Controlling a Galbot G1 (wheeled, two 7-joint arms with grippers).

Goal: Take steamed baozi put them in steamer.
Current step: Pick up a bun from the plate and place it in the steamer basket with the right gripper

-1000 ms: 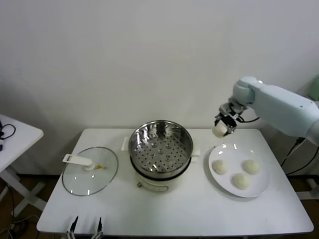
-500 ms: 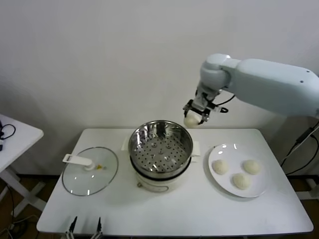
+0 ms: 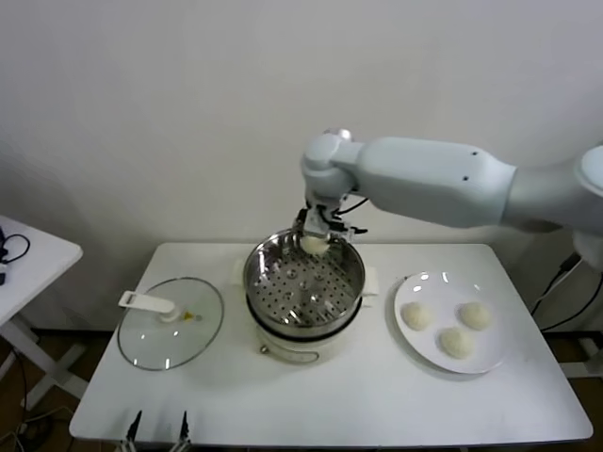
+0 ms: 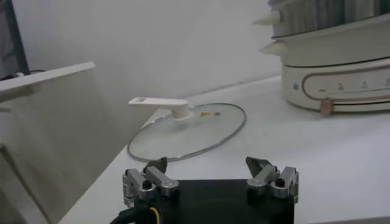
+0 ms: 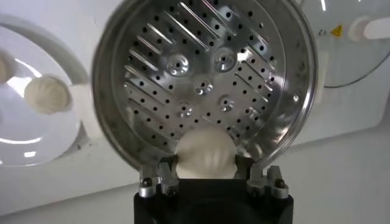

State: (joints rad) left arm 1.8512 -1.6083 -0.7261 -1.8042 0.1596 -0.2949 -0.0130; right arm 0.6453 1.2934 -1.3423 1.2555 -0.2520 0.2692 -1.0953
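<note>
My right gripper is shut on one off-white baozi and holds it over the far rim of the steamer, a shiny perforated steel basket on a white cooker base. In the right wrist view the steamer's perforated bottom lies below the held bun and holds no buns. Three more baozi lie on the white plate to the right of the steamer. My left gripper is open and empty, parked low at the table's front left edge.
A round glass lid with a white handle lies flat on the table left of the steamer; it also shows in the left wrist view. A second white table stands at the far left. The wall is close behind.
My right arm has swung left with the baozi, from above the plate's far edge to over the steamer's far rim, and higher. The left arm has not moved.
</note>
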